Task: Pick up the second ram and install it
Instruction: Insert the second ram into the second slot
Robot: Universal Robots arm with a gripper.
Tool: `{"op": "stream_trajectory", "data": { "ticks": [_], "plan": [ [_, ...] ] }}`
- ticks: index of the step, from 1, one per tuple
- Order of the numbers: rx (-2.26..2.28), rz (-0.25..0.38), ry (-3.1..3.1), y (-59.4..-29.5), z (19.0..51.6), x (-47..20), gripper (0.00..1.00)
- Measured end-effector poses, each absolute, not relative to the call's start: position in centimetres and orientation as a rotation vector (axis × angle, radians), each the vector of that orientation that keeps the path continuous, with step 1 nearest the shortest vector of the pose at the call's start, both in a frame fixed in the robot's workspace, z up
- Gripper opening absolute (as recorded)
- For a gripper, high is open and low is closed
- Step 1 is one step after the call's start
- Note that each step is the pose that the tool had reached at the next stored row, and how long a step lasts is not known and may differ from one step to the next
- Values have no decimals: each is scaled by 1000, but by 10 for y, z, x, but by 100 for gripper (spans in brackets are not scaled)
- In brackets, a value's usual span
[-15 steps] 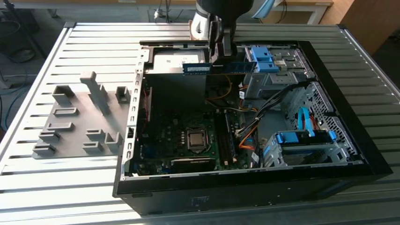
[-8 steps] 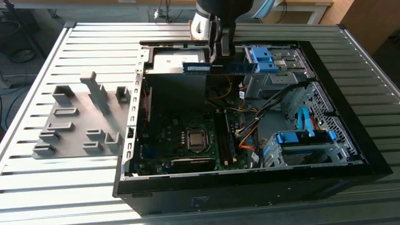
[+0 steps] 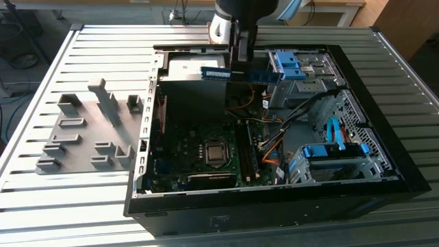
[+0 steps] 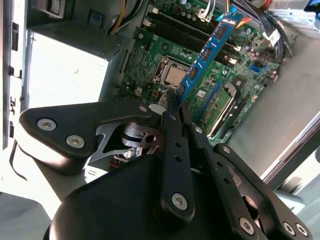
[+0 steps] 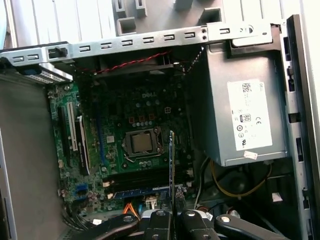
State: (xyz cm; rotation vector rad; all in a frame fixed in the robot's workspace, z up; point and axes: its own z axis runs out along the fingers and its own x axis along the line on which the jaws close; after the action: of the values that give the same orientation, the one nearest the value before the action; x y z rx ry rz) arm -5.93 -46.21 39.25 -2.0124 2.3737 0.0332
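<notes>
One thin blue circuit-board ram stick (image 4: 207,52) is clenched in the black tool (image 4: 175,107), held above the green motherboard (image 5: 135,120) inside the open black computer case (image 3: 384,154). I judge the carrying step is in hand; the stick must be lined up with a free dark memory slot (image 5: 145,177) beside the silver processor socket (image 5: 142,143).

Slatted metal table (image 3: 82,206); wooden furniture (image 3: 404,20) behind; grey floor (image 3: 41,25), cables.

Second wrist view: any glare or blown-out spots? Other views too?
Second wrist view: the pale panel beside the motherboard is washed out white; the second ram in the pincer stays readable. First wrist view: even light. Exterior view: the case interior is dark against the bright slatted table.
</notes>
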Motion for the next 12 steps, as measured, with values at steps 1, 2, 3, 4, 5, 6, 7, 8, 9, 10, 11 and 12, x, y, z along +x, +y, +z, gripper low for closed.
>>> {"op": "stream_trajectory", "data": {
  "ticks": [1, 2, 3, 4, 5, 6, 7, 8, 9, 10, 11, 12],
  "plan": [
    [-1997, 33, 2387, -462, 392, -59, 14],
    [-1982, 33, 2399, -462, 392, -59, 14],
    [-1968, 32, 2410, -462, 392, -59, 14],
    [-1956, 32, 2420, -462, 392, -59, 14],
    [-1946, 32, 2428, -462, 392, -59, 14],
    [-1937, 32, 2435, -462, 392, -59, 14],
    [-1931, 32, 2440, -462, 392, -59, 14],
    [-1924, 32, 2445, -462, 392, -59, 14],
    [-1916, 31, 2451, -462, 392, -59, 14],
    [-1906, 31, 2459, -462, 392, -58, 14],
    [-1895, 31, 2468, -462, 392, -58, 14],
    [-1880, 31, 2479, -462, 392, -58, 14]
  ]
}}
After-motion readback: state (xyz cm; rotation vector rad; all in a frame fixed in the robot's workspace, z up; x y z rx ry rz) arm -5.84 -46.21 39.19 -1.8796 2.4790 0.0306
